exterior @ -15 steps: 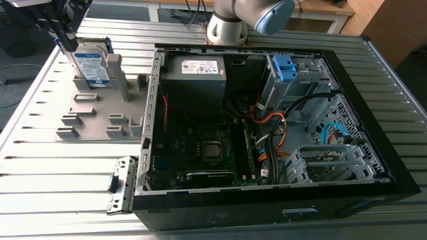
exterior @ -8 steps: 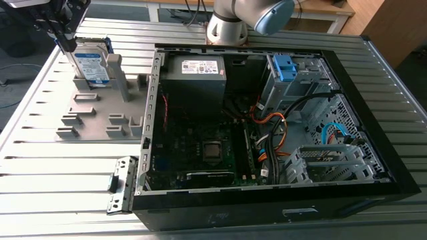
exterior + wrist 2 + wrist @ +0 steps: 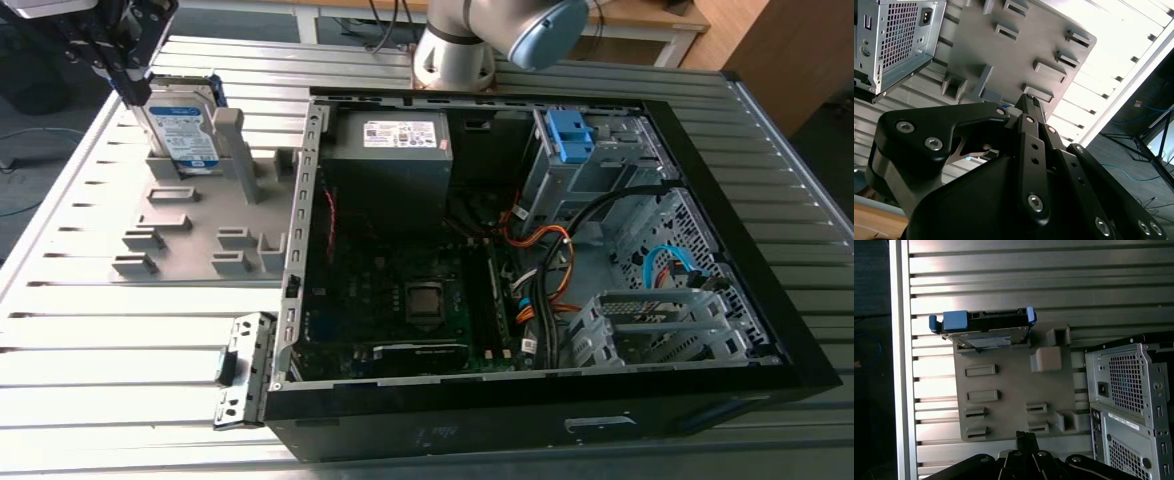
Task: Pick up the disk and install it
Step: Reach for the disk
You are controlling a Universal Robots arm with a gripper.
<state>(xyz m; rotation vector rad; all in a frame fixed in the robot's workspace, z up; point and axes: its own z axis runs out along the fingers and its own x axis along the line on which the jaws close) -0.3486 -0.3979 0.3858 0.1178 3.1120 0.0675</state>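
Fingers (image 3: pixel 1030 107): pressed together, gripping nothing.
Disk (image 3: pixel 180 125): close below the fingers, standing on edge in the grey holder (image 3: pixel 187 235), not grasped.
Case (image 3: pixel 561 425): open, well away from the fingers beyond the holder, on the same worktop (image 3: pixel 134 350).
Risk: closed fingers could strike the disk's top edge and tip it instead of straddling it.
Count: one disk, one holder, one case.
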